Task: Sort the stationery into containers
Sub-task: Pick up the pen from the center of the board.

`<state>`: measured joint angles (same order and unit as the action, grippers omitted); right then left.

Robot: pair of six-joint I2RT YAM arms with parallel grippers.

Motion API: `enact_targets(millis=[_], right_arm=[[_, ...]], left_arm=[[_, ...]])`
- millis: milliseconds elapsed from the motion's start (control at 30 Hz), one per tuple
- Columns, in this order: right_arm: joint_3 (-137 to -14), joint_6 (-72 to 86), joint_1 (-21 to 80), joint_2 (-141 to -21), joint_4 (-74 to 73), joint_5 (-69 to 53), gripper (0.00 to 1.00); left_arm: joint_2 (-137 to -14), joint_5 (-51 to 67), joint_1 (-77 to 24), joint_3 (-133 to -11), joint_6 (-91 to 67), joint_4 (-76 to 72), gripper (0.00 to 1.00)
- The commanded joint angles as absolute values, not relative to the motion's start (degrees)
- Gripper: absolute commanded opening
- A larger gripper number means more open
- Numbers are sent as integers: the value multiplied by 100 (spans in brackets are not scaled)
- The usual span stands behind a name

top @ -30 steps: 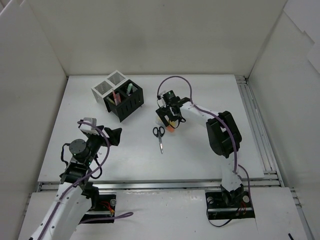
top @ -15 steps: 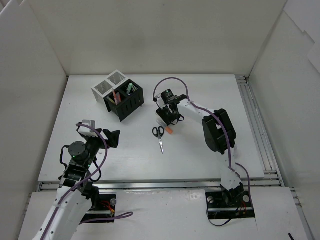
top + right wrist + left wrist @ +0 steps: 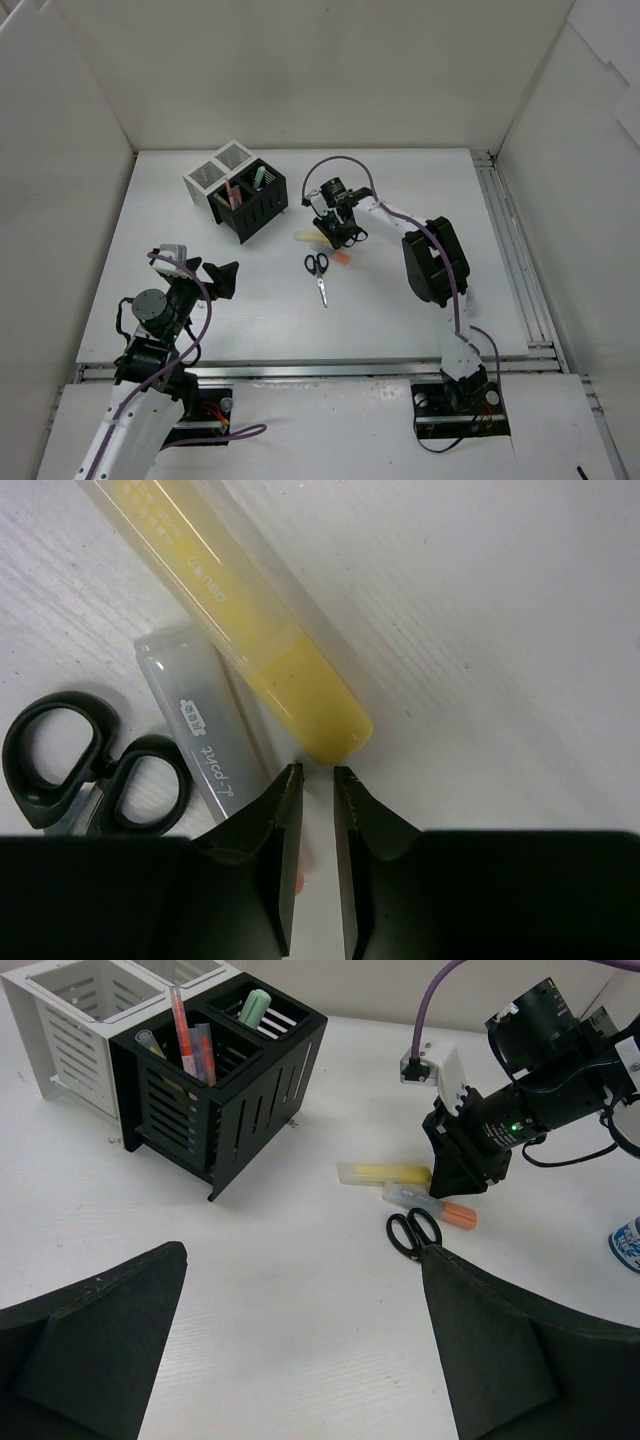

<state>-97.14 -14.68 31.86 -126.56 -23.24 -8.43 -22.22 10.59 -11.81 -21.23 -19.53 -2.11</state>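
A yellow highlighter (image 3: pixel 230 610) lies flat on the table, its rounded end just beyond my right gripper's (image 3: pixel 318 775) tips. Those jaws are shut with only a sliver between them and nothing in it. Beside it lie a clear grey highlighter with an orange cap (image 3: pixel 195 730) and black-handled scissors (image 3: pixel 90 770). From above, the yellow highlighter (image 3: pixel 305 238), the orange-capped one (image 3: pixel 342 259) and the scissors (image 3: pixel 318 268) cluster under the right gripper (image 3: pixel 335 235). My left gripper (image 3: pixel 300 1350) stands open over bare table, well short of them.
The containers sit at the back left: two black cups (image 3: pixel 250 200) holding pens (image 3: pixel 180 1030) and a green highlighter (image 3: pixel 255 1005), and two white cups (image 3: pixel 215 172). White walls enclose the table on three sides.
The right gripper has shut and shifted slightly left. The yellow highlighter now lies out to its left. The left arm drifted a little toward the near edge.
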Motion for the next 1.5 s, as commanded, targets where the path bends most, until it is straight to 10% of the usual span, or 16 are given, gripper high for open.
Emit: enact_targets(millis=[0,133,533,933,1467], right_arm=[[-9975,-1827,3199,-12577,-2549,-914,16],[-10133,-2100,3252,-12647,-2566,-1142,44],[-11074,-2970,3331,-13420,-2909,-1502,65],[-11198,-3252,3357,-13193,-3393,-1496,7],[-12286,-5622,4218,-12524,-3050,2363,0]], left_arm=[[-2215,1178,-1195,-2382,-1837,-387,100],[-2154,1151,-1195,-2426,-1819,-212,100],[-1995,1265,-1195,-2443,-1644,-35,99],[-1872,1283,-1195,-2496,-1555,149,99],[-1380,27,-1195,-2602,-2417,1054,99]])
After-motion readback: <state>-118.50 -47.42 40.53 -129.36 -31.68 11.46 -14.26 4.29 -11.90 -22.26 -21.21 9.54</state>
